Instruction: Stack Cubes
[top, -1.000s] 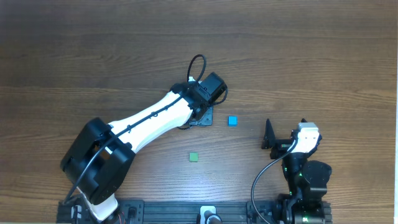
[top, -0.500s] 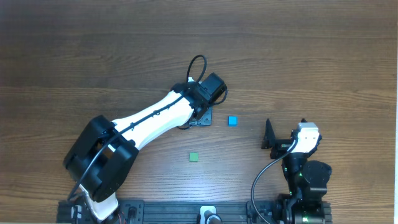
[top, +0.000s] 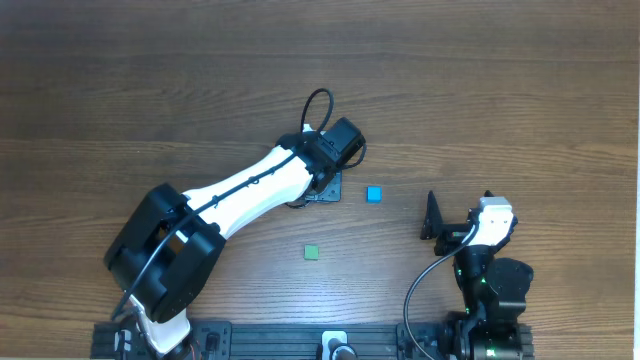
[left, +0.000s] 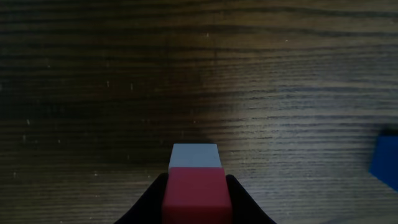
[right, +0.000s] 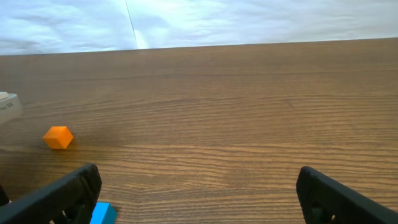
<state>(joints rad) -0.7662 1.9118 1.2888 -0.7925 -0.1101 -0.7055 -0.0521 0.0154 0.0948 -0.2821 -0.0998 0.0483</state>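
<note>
L gripper (left: 196, 206) pinching red cube (left: 196, 188) — R gripper (right: 198, 196) spread wide, apparently empty.

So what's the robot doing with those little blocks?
The left gripper is shut on a red cube near the middle of the wooden table. A blue cube sits on the table close beside it, and a green cube lies nearer the arm bases. The right gripper is open and empty, off to the side. An orange cube also sits on the table. The red cube is on top of a white cube.
</note>
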